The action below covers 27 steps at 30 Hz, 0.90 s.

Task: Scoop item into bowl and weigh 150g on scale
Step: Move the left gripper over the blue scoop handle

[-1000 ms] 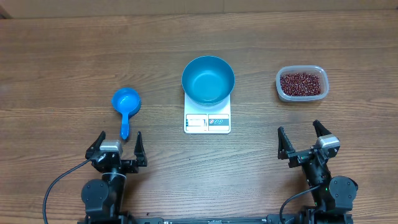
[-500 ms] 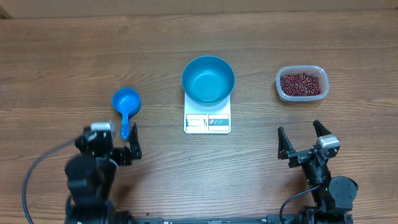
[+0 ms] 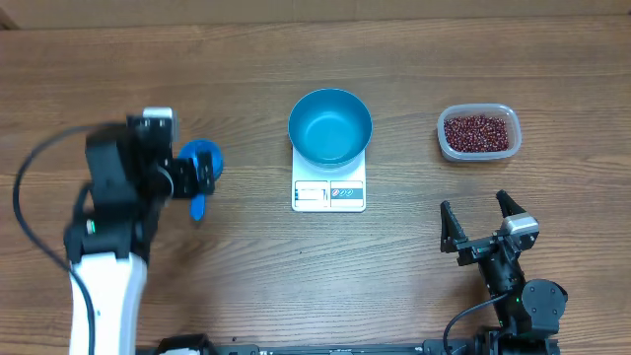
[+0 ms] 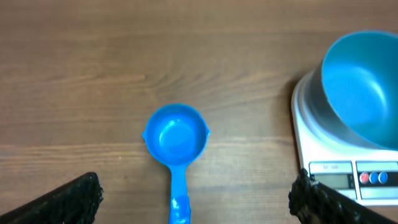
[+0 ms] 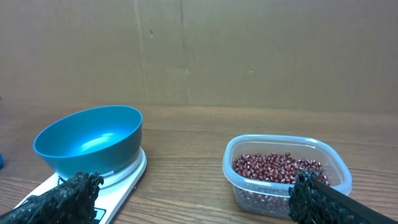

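Looking down from overhead, the left gripper (image 3: 187, 176) is blurred above the blue scoop (image 3: 200, 158) at the left of the table (image 3: 296, 59); its spread cannot be read here. The scoop's handle points toward the near edge. The blue bowl (image 3: 330, 126) sits on the white scale (image 3: 329, 193) at the centre, with the display strip on the scale's near side. The beans (image 3: 479, 131) fill a clear tub (image 3: 444, 138) far right, whose long side runs left to right. The right gripper (image 3: 476, 219) hangs near right with its jaws spread wide and nothing between them.

From the left wrist, the left gripper (image 4: 196, 182) is wide apart and holds nothing. The scoop (image 4: 175, 137) lies between its fingers, cup far and handle near, untouched. The bowl (image 4: 364, 93) and scale (image 4: 348, 180) are at the right.

From the right wrist, the right gripper (image 5: 189, 186) is spread and empty. The bowl (image 5: 90, 140) on the scale (image 5: 124, 177) stands left, and the beans (image 5: 277, 165) in the tub (image 5: 230, 162) stand right.
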Tool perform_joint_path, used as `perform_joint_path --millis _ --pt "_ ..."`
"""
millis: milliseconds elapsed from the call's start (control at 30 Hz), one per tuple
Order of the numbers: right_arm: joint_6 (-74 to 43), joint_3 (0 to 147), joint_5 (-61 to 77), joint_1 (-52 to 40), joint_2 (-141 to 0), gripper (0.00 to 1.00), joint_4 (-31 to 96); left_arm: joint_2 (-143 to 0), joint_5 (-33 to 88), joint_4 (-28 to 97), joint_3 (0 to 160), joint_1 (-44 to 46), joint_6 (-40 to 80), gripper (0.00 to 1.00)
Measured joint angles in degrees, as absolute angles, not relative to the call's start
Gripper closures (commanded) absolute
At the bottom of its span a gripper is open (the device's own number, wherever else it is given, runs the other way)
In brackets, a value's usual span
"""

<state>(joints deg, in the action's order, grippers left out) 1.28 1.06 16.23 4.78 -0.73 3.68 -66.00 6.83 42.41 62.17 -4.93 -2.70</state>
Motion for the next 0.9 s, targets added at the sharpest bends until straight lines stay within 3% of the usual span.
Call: perform_joint_path --millis 433,900 --pt "1.3 1.1 16.2 4.8 -0.7 0.0 3.6 -92.5 6.8 64.2 92.1 -5.0 -11.0 0.0" --pt "1.3 1.1 16.3 4.8 -0.7 0.0 3.7 -104.8 6.1 67.3 95.2 -10.9 -20.2 0.01"
